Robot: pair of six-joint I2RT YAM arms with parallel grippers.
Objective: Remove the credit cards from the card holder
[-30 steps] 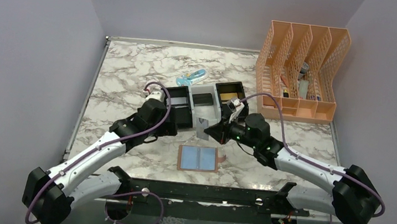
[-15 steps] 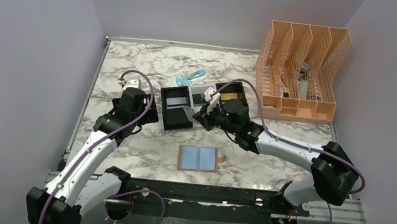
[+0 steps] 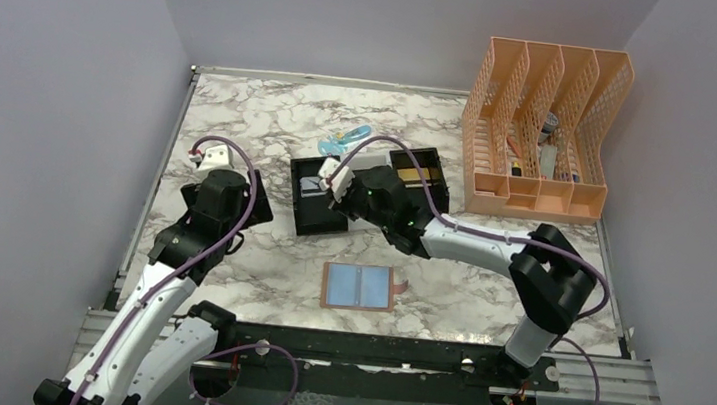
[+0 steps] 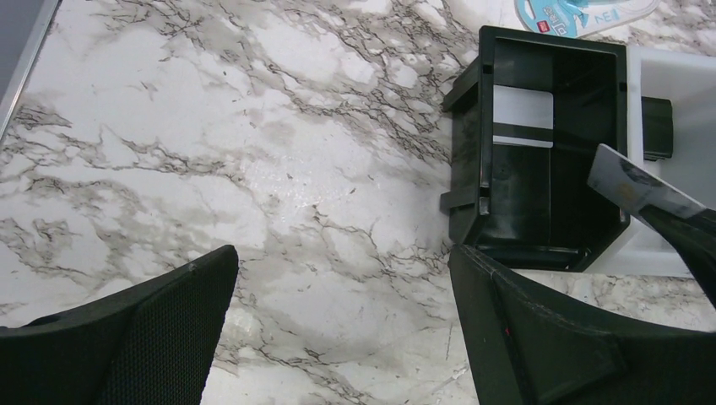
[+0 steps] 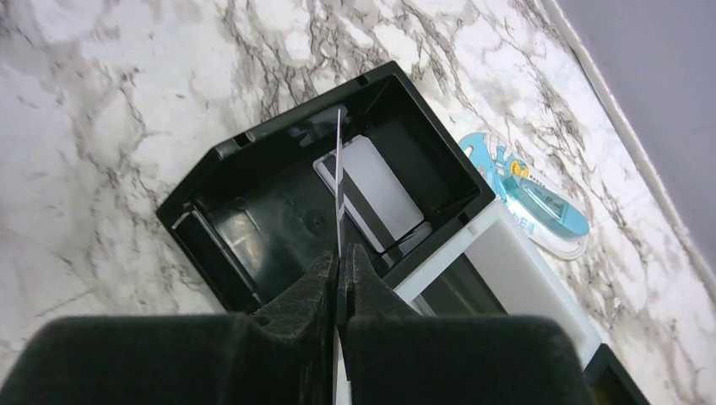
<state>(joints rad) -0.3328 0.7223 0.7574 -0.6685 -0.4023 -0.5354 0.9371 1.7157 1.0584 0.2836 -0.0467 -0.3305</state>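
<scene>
**Clerk:** Entry one, the card holder?

**Checker:** Card holder (image 3: 358, 286): open flat on the marble bench (image 3: 243, 115), pale blue-grey inside facing up, snap tab on its 3 o'clock edge. It lies at 6 o'clock of the three-part tray (image 3: 320, 227), apart from it. Neither tool touches it.

**Clerk:** Cards?

**Checker:** Four listed.
- Silvery-grey card (image 4: 639, 187): pinched by one end and raised over the tray's 9 o'clock black compartment (image 4: 466, 143), near the wall it shares with the white middle compartment (image 4: 667, 76).
- Pale card (image 5: 371, 192): flat on the floor of that black compartment, toward its 12 o'clock end.
- Dark card (image 4: 657, 128): in the white middle compartment.
- Gold-orange card (image 3: 412, 174): in the 3 o'clock black compartment (image 3: 435, 170).

**Clerk:** Tools?

**Checker:** Right tool (image 5: 342, 268): fingers pressed together on the silvery-grey card, which is seen edge-on from the wrist. Left tool (image 4: 346, 337): fingers spread wide with nothing between them, above bare marble at 9 o'clock of the tray.

**Clerk:** Sundries?

**Checker:** Blue-and-white item (image 3: 346, 139): just beside the tray at 12 o'clock. Orange file rack (image 3: 543, 131): at 2 o'clock, just apart from the tray. There are small things in its slots, too small to name.
</scene>
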